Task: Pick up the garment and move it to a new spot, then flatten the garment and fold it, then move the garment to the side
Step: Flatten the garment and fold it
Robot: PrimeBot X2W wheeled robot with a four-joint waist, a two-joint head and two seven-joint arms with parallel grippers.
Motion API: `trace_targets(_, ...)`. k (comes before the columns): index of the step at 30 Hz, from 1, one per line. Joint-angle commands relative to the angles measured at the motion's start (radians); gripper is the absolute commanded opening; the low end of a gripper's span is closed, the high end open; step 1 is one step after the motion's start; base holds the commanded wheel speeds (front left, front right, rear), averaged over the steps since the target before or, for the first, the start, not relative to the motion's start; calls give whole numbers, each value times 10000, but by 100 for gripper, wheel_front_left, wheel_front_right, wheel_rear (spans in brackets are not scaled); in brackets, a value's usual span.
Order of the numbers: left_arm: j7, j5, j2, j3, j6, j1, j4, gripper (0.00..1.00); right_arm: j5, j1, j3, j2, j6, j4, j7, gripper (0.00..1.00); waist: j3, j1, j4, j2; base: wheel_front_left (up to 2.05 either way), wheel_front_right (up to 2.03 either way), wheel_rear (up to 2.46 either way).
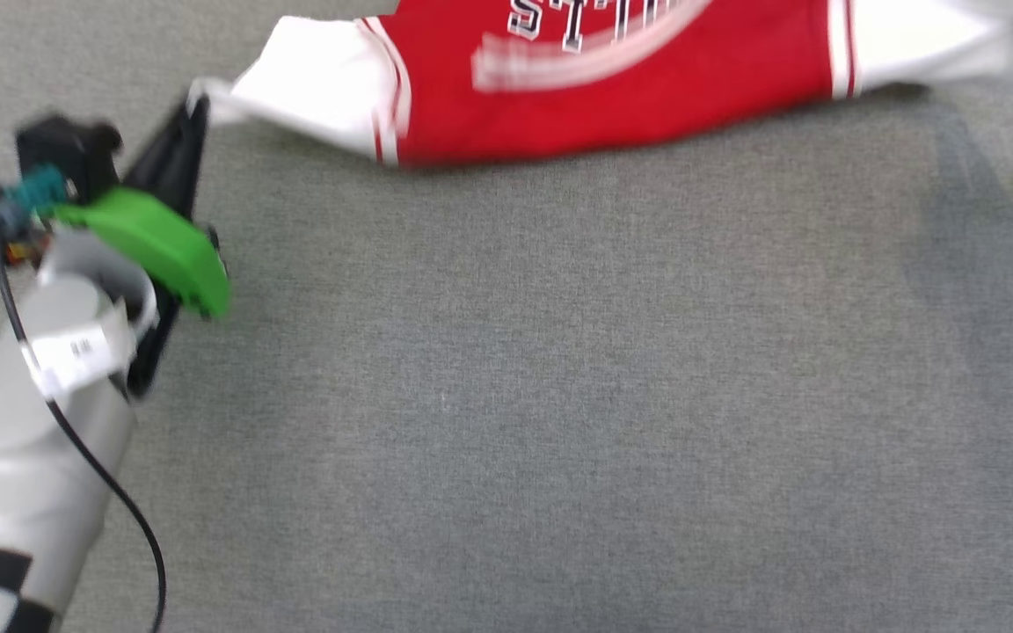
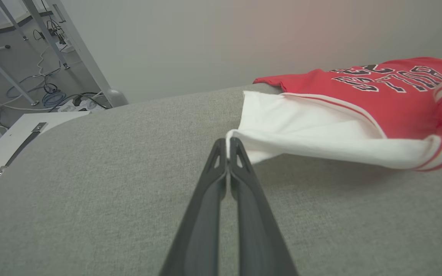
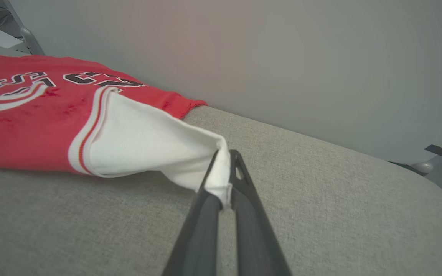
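A: Where is the garment (image 1: 612,97) now?

B: Along the far edge of the grey worktop (image 1: 559,396), lettering side up; the red body rests on the cloth close to the wall, and both white sleeves are raised off the surface.

A: And the grippers?

B: The left gripper (image 2: 228,143) is closed on the tip of the sleeve on its side; the right gripper (image 3: 226,163) is pinched on the other sleeve, with white cloth bunched between its fingers; the shirt is stretched between the two.

A: How far along, then?

B: Early, I judge; the shirt is taken up by its sleeves, but I cannot tell whether this is the carry to a new spot or the pull to flatten it; the head view is blurred. No fold shows anywhere; folding and moving it to the side are left to do.
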Motion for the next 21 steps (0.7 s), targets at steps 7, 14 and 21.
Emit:
trace_targets(7, 21, -503, 123, -69, 350, 2332, -383, 0, 1078, 2466, 190, -1103, -17, -1035, 111, 0, -1489, 1, 118, -1, 0, 0, 0)
trace_targets(14, 324, -695, 215, -278, 564, 3687, -585, 0, 1224, 4071, 403, -1518, -17, -1630, 196, 0, -2337, 1, 108, -1, 0, 0, 0)
trace_targets(21, 768, -876, 343, -575, 666, 4953, -1038, 0, 1611, 5600, 438, -1840, -17, -2185, 560, 0, -3184, 1, 134, -1, 0, 0, 0)
